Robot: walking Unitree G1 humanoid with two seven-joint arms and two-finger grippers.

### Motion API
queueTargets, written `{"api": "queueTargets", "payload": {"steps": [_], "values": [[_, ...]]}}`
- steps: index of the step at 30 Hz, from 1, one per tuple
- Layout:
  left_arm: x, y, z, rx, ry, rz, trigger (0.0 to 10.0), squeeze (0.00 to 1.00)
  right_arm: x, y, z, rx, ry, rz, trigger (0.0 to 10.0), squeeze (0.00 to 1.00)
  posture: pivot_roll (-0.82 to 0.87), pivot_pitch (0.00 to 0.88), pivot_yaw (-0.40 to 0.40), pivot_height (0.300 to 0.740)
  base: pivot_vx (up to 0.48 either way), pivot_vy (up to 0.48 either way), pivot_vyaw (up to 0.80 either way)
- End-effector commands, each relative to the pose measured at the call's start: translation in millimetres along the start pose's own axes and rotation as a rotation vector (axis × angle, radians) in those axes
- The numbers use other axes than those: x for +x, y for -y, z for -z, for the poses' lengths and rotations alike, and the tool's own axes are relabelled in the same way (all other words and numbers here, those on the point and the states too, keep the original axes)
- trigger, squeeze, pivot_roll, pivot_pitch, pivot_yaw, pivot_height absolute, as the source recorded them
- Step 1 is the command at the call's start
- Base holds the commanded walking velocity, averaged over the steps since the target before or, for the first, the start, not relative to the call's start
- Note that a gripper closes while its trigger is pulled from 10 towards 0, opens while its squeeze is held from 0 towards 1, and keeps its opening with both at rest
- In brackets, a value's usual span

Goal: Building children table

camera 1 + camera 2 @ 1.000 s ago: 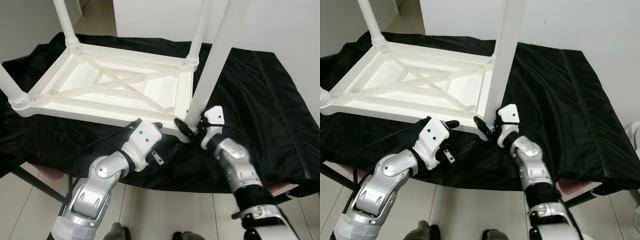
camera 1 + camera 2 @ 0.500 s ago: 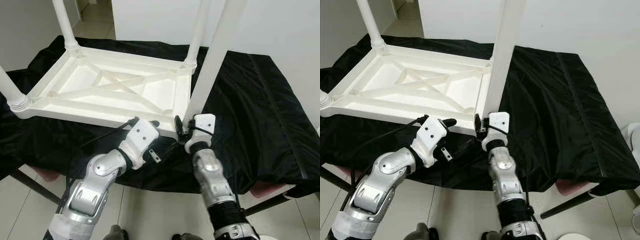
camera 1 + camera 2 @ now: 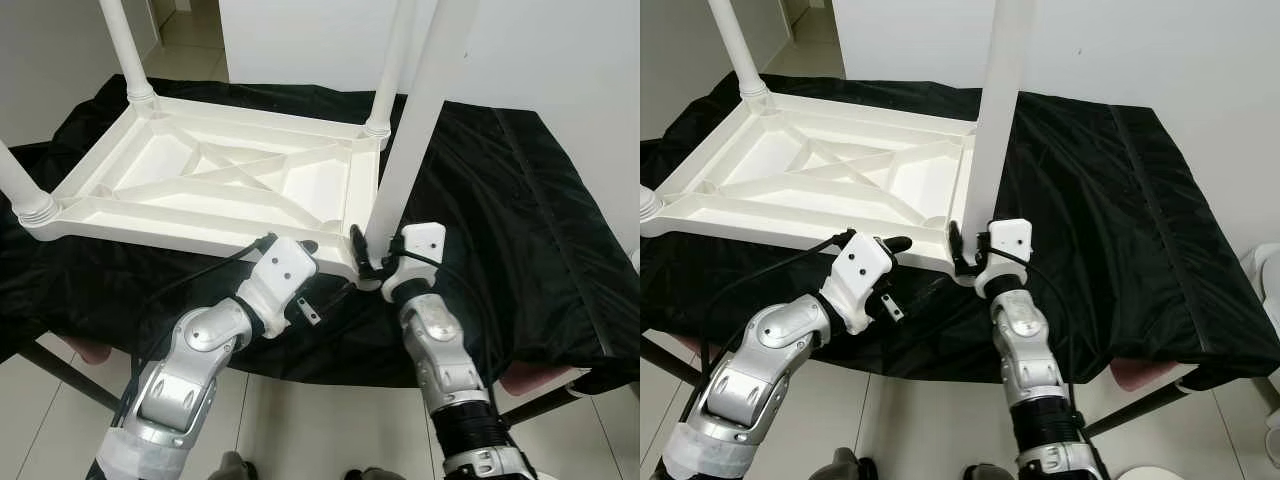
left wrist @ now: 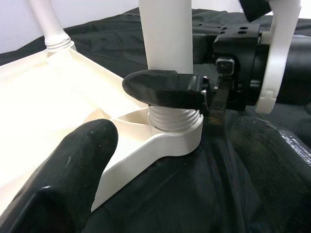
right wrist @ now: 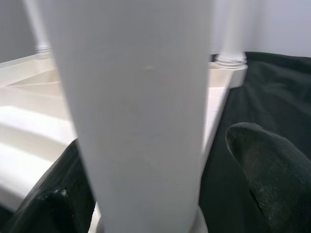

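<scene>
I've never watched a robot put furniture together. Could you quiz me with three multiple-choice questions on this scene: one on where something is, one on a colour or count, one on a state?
1. Where is the right end effector?
A. At the foot of the near-right leg, by its corner socket
B. At the far-left leg
C. Resting on the floor

2. What colour is the cloth under the white table?
A. Red
B. Black
C. Yellow

3. How does the table lie?
A. On its side
B. Standing on its legs
C. Upside down, legs pointing up

Answers:
1. A: the left wrist view shows its black finger across that leg just above the threaded socket.
2. B: black cloth covers the surface all round the table.
3. C: the ribbed underside faces up and the legs rise from its corners.

The left end effector sits at the table's near edge.
</scene>
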State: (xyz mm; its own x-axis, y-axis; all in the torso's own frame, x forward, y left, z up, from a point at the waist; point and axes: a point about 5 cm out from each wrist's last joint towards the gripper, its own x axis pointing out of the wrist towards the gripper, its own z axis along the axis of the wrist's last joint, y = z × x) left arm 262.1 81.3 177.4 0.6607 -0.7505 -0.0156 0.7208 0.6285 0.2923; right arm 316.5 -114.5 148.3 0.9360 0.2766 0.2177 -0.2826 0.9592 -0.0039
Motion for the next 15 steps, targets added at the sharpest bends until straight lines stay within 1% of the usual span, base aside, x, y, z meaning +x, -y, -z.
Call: {"api": "queueTargets", "payload": {"steps": [1,2,4,5,6,8,9,11,12,13,14,15], "values": [[-3.1,0.7,-0.7,-0.002,0.0,-0.025,10.0,0.0,-2.2,8.7,-3.6,-0.011,0.006,-0.1,10.0,0.0,-0.09,0.085,0.008,0.74,0.0,0.0,0.0],[-3.1,0.7,-0.7,-0.002,0.0,-0.025,10.0,0.0,-2.2,8.7,-3.6,-0.011,0.006,-0.1,10.0,0.0,-0.09,0.085,0.008,0.74,0.0,0.0,0.0],[-3.0,1.4,-0.4,-0.005,0.0,-0.023,10.0,0.0,0.9,13.8,-6.3,-0.05,-0.004,-0.231,10.0,0.0,-0.1,0.081,0.015,0.74,0.0,0.0,0.0],[-3.0,1.4,-0.4,-0.005,0.0,-0.023,10.0,0.0,0.9,13.8,-6.3,-0.05,-0.004,-0.231,10.0,0.0,-0.1,0.081,0.015,0.74,0.0,0.0,0.0],[-2.8,2.4,-0.3,-0.006,-0.001,-0.02,10.0,0.0,4.0,15.8,-7.2,-0.058,-0.013,-0.297,10.0,0.0,-0.1,0.079,0.014,0.74,0.0,0.0,0.0],[-2.8,2.4,-0.3,-0.006,-0.001,-0.02,10.0,0.0,4.0,15.8,-7.2,-0.058,-0.013,-0.297,10.0,0.0,-0.1,0.079,0.014,0.74,0.0,0.0,0.0],[-2.1,3.5,-0.3,-0.006,0.0,-0.015,10.0,0.0,7.9,17.4,-7.8,-0.079,-0.02,-0.34,10.0,0.0,-0.1,0.077,0.013,0.74,0.0,0.0,0.0],[-2.1,3.5,-0.3,-0.006,0.0,-0.015,10.0,0.0,7.9,17.4,-7.8,-0.079,-0.02,-0.34,10.0,0.0,-0.1,0.077,0.013,0.74,0.0,0.0,0.0],[-1.3,4.0,-0.6,-0.006,0.002,-0.011,10.0,0.0,11.8,18.0,-8.2,-0.094,-0.029,-0.384,10.0,0.0,-0.1,0.076,0.014,0.74,0.0,0.0,0.0],[-1.3,4.0,-0.6,-0.006,0.002,-0.011,10.0,0.0,11.8,18.0,-8.2,-0.094,-0.029,-0.384,10.0,0.0,-0.1,0.076,0.014,0.74,0.0,0.0,0.0],[-0.3,3.4,-1.8,-0.001,0.005,-0.012,10.0,0.0,18.2,20.8,-5.6,-0.12,-0.059,-0.42,3.7,0.0,-0.09,0.079,0.011,0.74,0.0,0.0,0.0],[-0.3,3.4,-1.8,-0.001,0.005,-0.012,10.0,0.0,18.2,20.8,-5.6,-0.12,-0.059,-0.42,3.7,0.0,-0.09,0.079,0.011,0.74,0.0,0.0,0.0]]}}
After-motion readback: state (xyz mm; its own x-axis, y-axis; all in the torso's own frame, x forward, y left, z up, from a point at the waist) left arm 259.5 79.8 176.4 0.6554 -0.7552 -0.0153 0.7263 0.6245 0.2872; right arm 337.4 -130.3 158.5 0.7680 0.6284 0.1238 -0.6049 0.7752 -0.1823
